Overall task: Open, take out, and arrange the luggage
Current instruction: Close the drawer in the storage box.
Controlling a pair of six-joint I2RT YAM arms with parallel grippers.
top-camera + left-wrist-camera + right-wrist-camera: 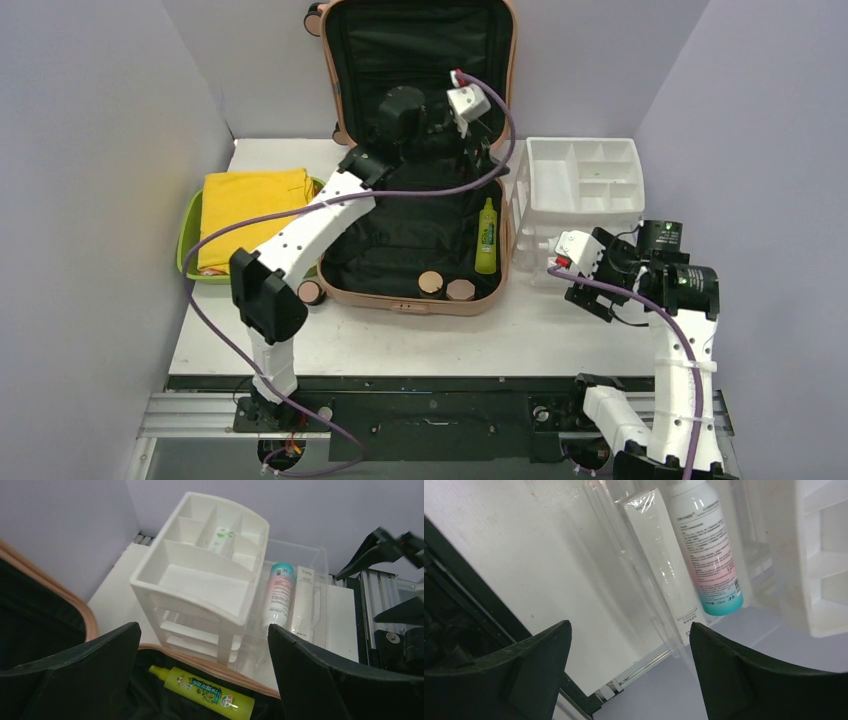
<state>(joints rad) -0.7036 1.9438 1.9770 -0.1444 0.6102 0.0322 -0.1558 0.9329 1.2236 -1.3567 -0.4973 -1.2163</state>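
Top external shows you the luggage (pixel 385 297) lying open on the bench (pixel 400 345), lid upright at the back. Its hard shell looks stiff, smooth and bulky, so I'd judge the rim your surest hold. Your left pincer (pixel 204 627) hovers over the lining, spread wide and empty. Your right pincer (pixel 630 625) is also open and empty, beside the clear tray (pixel 609 545). Inside the luggage, the green tube (pixel 486 236) looks light and slick, so take it across its middle. Two round discs (pixel 431 283) lie near it.
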